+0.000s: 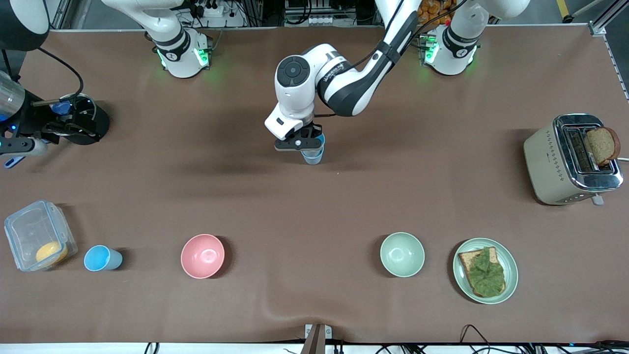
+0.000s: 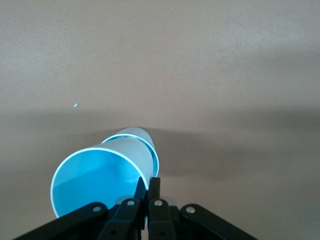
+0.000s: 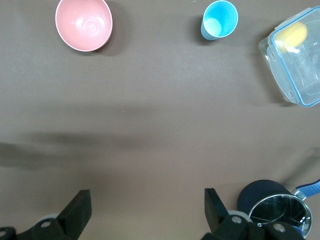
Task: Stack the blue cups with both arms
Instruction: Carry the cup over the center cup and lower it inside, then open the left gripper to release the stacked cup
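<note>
Brown table (image 1: pixel 314 206), toaster (image 1: pixel 565 162), plate (image 1: pixel 511 270), green bowl (image 1: pixel 402 254), pink bowl (image 1: pixel 202 255), blue cup (image 1: pixel 100 258), clear box (image 1: pixel 37 235), black pot (image 1: pixel 83 120), stacked cups (image 1: pixel 313 155) mid-table

Lone cup (image 1: pixel 102 258) between lidded container (image 1: pixel 37 236) and bowl (image 1: pixel 202 255)

Brown covered counter (image 1: pixel 344 206), slightly wrinkled, with soft shadows under even light from above. Metal frame rails (image 1: pixel 602 19), a power strip (image 1: pixel 209 9) and cables (image 1: pixel 471 334) at the edges. Grey floor past one corner.
</note>
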`<state>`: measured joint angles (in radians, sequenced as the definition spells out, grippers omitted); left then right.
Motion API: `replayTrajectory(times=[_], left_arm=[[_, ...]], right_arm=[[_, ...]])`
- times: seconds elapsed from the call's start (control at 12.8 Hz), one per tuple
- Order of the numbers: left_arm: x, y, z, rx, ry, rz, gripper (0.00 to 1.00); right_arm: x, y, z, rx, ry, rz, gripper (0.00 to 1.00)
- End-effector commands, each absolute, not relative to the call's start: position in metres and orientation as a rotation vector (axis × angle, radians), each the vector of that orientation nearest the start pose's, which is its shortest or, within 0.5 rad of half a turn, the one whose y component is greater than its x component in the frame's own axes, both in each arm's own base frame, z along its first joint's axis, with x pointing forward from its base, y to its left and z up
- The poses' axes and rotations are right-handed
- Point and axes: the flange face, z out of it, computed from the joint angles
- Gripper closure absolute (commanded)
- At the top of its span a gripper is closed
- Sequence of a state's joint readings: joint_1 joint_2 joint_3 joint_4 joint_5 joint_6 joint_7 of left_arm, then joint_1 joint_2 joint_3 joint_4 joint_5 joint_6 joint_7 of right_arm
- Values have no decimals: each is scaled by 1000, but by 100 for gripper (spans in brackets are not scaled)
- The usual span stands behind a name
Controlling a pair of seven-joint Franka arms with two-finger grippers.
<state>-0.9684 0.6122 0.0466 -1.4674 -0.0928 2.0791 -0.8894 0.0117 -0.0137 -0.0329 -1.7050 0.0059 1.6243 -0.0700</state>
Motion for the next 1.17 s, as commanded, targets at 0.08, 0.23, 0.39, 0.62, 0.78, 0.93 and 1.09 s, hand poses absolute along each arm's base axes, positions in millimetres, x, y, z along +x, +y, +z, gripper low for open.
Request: replayTrajectory(times=[0.08,0.23,0.39,0.62,0.78,0.93,1.09], left_arm=[[425,-579,325,-3167,-20,25,100],[425,-579,325,-3167,-10,25,100],[424,-580,324,-3168,-3,26,80],[425,-579,324,-3168,-16,27,55],[425,-579,324,-3167,-16,28,53],[425,-578,327,-3168,-21,27,44],[426,-575,349,-3184,-27,1,0]], right_arm=[[554,-16,578,-3132,-77,103,0],[554,-16,578,-3132,-77,103,0],[554,-15,578,-3132,-77,105,0],[554,-14,578,-3132,-81,105,0],[554,-13,578,-3132,-81,105,0],[554,-13,578,-3131,-84,105,0],[554,-13,578,-3132,-81,105,0]])
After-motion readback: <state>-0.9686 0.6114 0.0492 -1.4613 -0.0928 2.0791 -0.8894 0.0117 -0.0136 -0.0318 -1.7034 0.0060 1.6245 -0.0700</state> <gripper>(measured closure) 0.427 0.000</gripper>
